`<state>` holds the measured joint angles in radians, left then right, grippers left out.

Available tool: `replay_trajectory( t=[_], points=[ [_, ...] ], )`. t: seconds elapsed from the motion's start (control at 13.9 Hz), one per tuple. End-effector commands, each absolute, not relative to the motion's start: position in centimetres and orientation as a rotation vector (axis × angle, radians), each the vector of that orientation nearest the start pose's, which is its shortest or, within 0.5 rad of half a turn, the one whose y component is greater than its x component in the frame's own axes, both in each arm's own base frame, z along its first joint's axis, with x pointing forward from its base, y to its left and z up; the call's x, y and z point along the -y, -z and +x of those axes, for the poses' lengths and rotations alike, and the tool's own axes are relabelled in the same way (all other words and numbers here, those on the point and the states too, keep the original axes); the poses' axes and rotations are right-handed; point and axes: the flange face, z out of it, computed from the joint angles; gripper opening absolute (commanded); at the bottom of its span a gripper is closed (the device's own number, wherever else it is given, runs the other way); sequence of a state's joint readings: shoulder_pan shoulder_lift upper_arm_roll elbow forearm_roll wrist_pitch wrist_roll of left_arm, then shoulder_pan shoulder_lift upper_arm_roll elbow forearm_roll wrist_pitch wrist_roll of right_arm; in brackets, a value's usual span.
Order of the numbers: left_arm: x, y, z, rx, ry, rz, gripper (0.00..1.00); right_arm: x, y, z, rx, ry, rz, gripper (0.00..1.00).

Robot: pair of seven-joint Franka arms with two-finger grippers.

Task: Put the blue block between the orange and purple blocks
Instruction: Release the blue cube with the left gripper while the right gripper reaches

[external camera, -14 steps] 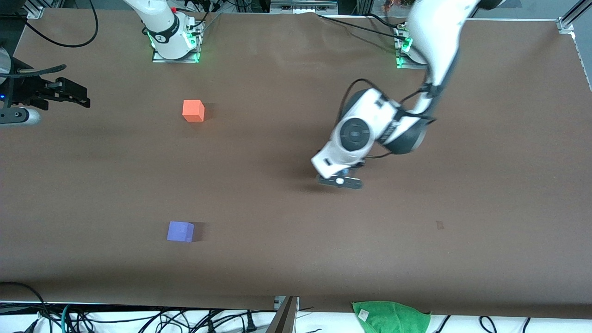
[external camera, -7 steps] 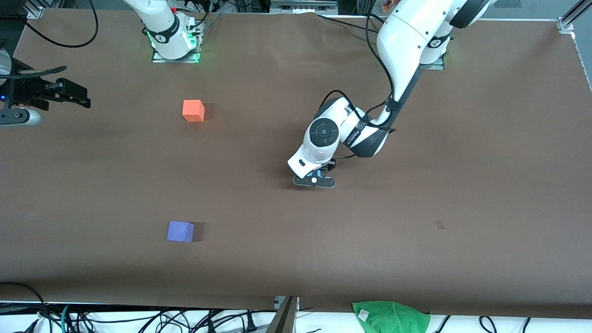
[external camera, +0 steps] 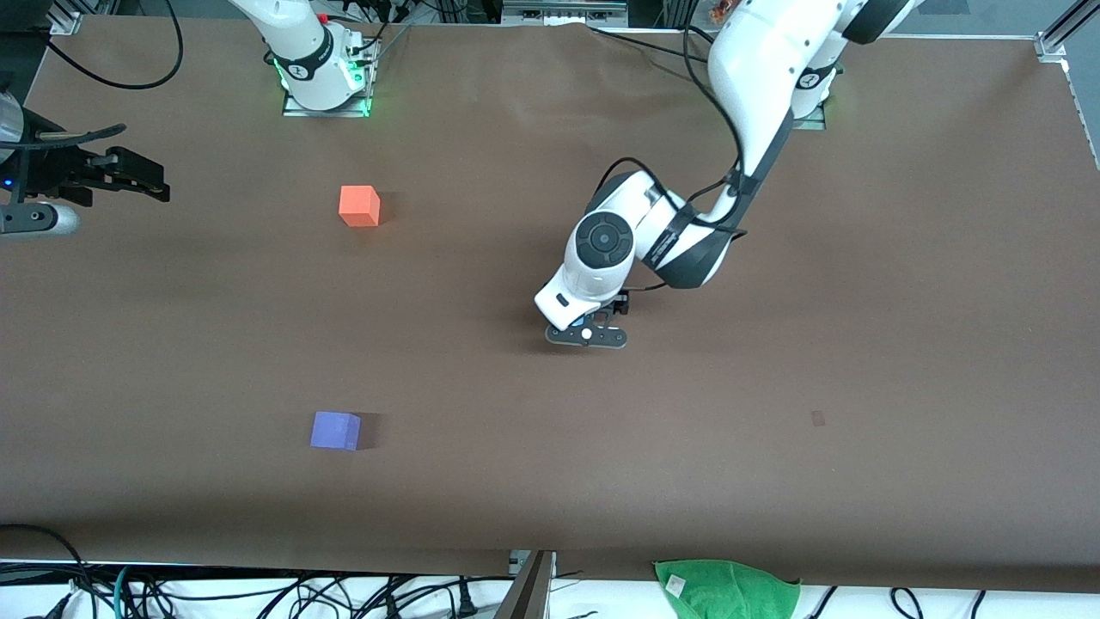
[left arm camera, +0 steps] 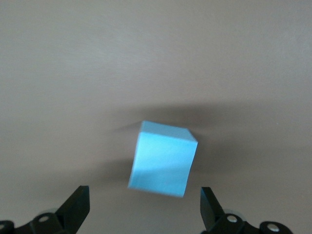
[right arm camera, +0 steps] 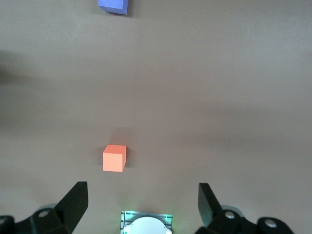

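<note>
While the right arm waits at its own end of the table, the right gripper hangs above the table edge with its jaws spread wide; in the right wrist view both fingertips stand well apart with nothing between them. That same view shows the orange block and the purple block on the brown table, well apart from each other.

Toward the right arm's end of the table, the orange block lies farther from the front camera and the purple block lies nearer to it. Both rest flat on the table surface, with bare table between them.

Toward the left arm's end from those two blocks, the left gripper is low over the middle of the table. Its jaws are spread, not pinching anything. In the left wrist view the blue block rests on the table between the two fingertips, clear of both, and sits turned at a slight angle to them. The front view hides the blue block under the gripper.

A green cloth lies off the near table edge.
</note>
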<state>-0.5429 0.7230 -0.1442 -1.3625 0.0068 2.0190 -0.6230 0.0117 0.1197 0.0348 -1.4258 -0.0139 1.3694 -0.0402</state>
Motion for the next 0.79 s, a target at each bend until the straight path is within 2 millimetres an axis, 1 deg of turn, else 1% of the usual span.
replay_trajectory(
  t=[0.0,0.07,0.14,0.22,0.29,0.36,0.43,0.5,0.57,0.65,0.72],
  points=[
    [38.0,-38.2,58.9,0.015,-0.186,-3.124,1.0,-2.9,-60.4,57.5,0.163,-0.281,-3.122,1.0],
    [35.2,-41.0,59.6,0.06,-0.197,-3.13,1.0,-2.8,-60.1,57.7,0.158,-0.278,-3.118,1.0],
    [30.9,-43.4,60.6,0.131,-0.223,-3.107,1.0,-2.7,-59.0,58.3,0.158,-0.295,-3.117,1.0],
    [27.0,-45.6,61.1,0.176,-0.261,-3.086,1.0,-2.8,-57.8,58.8,0.162,-0.324,-3.119,1.0],
    [23.8,-47.2,61.5,0.192,-0.276,-3.076,1.0,-3.0,-57.6,58.9,0.167,-0.329,-3.117,1.0],
    [20.2,-49.0,61.8,0.208,-0.286,-3.075,1.0,-3.8,-57.4,59.0,0.182,-0.331,-3.114,1.0],
    [16.7,-50.4,62.0,0.173,-0.3,-3.087,1.0,-6.4,-57.4,58.9,0.232,-0.315,-3.119,1.0],
    [14.2,-51.5,62.0,0.069,-0.311,-3.101,1.0,-9.6,-56.9,59.0,0.29,-0.296,-3.123,1.0],
    [11.7,-52.4,61.9,-0.017,-0.321,-3.111,1.0,-12.2,-56.2,59.2,0.253,-0.28,-3.133,1.0],
    [9.5,-53.2,61.8,-0.08,-0.327,-3.119,1.0,-15.0,-55.4,59.3,0.176,-0.261,-3.141,1.0],
    [8.0,-54.1,61.6,-0.14,-0.317,-3.122,1.0,-18.0,-54.3,59.3,0.108,-0.25,-3.14,1.0]
  ],
)
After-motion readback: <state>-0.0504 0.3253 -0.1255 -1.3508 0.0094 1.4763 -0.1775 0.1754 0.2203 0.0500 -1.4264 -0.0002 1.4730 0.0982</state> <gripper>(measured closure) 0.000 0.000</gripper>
